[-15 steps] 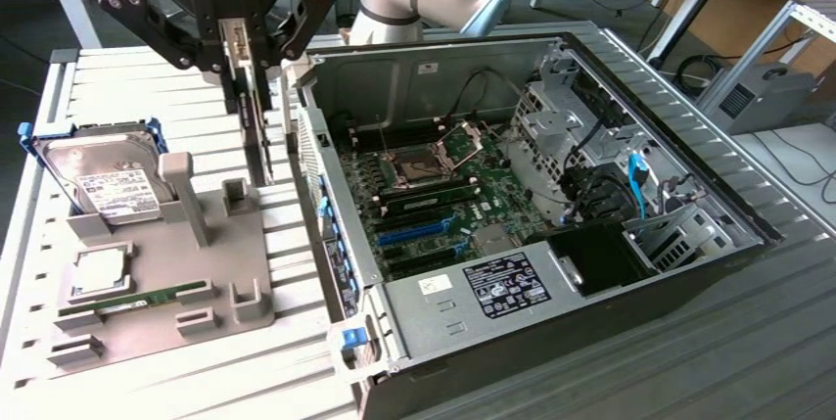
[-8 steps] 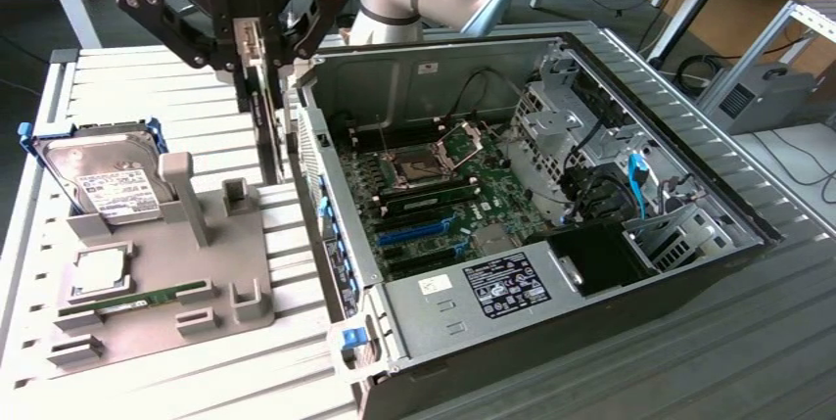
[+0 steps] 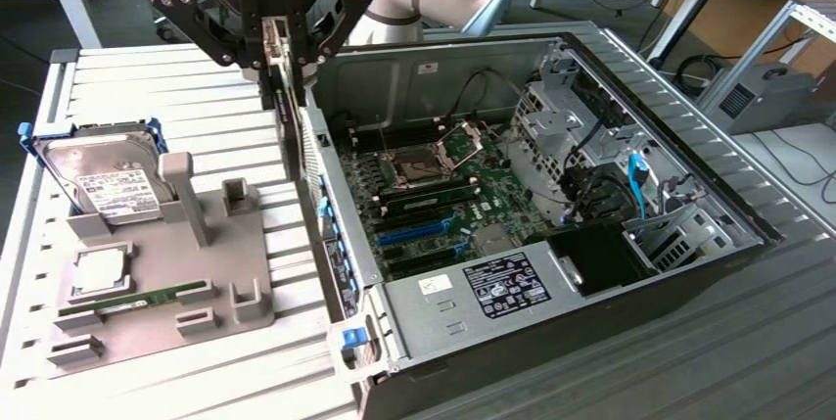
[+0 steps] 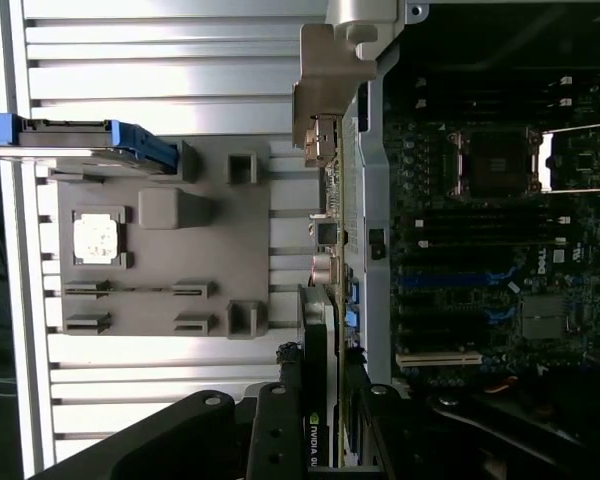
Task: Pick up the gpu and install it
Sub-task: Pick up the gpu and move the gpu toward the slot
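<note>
The gripper is clenched on the gpu, which hangs edge-on at six o'clock from the fingers, its lower end just beside the open computer case's side wall. In the exterior view the motherboard lies at four o'clock of the card and the hard drive at eight o'clock.
</note>
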Robot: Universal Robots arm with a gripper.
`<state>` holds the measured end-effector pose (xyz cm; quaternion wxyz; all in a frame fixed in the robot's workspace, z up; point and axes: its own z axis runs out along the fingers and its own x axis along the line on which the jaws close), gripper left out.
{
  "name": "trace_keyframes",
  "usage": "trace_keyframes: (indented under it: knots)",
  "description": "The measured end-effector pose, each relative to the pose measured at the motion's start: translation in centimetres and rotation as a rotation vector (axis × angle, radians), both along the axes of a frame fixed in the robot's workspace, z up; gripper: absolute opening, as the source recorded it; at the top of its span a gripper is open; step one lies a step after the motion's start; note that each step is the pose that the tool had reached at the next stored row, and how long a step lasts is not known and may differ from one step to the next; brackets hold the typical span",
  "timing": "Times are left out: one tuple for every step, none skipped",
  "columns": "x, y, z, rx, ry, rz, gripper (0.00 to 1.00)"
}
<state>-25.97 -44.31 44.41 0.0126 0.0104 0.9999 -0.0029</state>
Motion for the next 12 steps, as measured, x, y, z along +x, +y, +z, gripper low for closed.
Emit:
trace_keyframes:
  knots:
    - [0.2, 0.00, 0.00, 0.0000, 0.0000, 0.000, 0.27]
    - [0.3, 0.00, 0.00, 0.0000, 0.0000, 0.000, 0.27]
    - [0.5, 0.00, 0.00, 0.0000, 0.0000, 0.000, 0.27]
    - [0.7, 0.00, 0.00, -0.0001, 0.0001, 0.000, 0.27]
    - [0.9, 0.00, 0.00, -0.0001, 0.0000, 0.000, 0.27]
    - [1.0, 0.00, 0.00, -0.0001, 0.0000, 0.000, 0.27]
    - [1.2, 0.00, 0.01, -0.0001, 0.0001, 0.000, 0.27]
    - [1.3, 0.00, 0.00, -0.0001, 0.0001, 0.000, 0.27]
    - [1.5, 0.00, 0.00, 0.0000, 0.0000, 0.000, 0.27]
    - [1.7, 0.00, 0.00, 0.0000, 0.0000, 0.000, 0.27]
    - [1.9, 0.00, 0.00, -0.0001, 0.0000, 0.000, 0.27]
    - [2.1, 0.00, 0.00, 0.0000, 0.0000, 0.000, 0.27]
